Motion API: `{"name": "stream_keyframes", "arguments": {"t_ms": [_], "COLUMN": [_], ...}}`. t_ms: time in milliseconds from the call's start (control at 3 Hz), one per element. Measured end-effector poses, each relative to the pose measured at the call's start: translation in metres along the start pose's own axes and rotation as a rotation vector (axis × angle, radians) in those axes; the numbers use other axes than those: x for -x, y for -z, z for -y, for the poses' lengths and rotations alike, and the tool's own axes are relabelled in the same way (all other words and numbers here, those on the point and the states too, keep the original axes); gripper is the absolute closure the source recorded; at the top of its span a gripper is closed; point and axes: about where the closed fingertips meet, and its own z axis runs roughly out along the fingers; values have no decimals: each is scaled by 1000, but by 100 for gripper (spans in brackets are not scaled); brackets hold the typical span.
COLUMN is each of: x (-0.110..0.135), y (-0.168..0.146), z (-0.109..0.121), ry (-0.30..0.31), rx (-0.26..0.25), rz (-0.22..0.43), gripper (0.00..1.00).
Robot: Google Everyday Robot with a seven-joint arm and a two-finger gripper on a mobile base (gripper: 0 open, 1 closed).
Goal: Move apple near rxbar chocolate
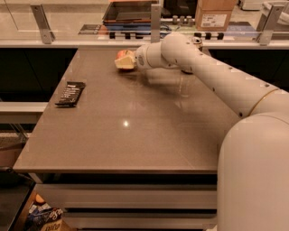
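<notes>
The apple [120, 54], red-orange, is at the far middle of the table, partly covered by my gripper [124, 62]. The gripper reaches in from the right on a long white arm and sits right at the apple, on its right side. The rxbar chocolate [70, 94], a flat black wrapper with white lettering, lies near the table's left edge, well to the left of and nearer than the apple.
The brown table [135, 135] has a rail and glass partition along its far edge. A dark object [187, 70] is mostly hidden behind the arm. A cardboard box [214, 14] and a tray [128, 11] stand beyond. Snack bags [43, 216] lie on the floor at the lower left.
</notes>
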Motion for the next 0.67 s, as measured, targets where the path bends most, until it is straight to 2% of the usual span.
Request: {"name": "stream_keyframes", "arguments": {"t_ms": [333,667], "x": [7,17], "y": [7,30], "z": [-7,-20], "ry": [9,23], "rx": [37,64], "rz": [-28,-59], "gripper": [100,100]}}
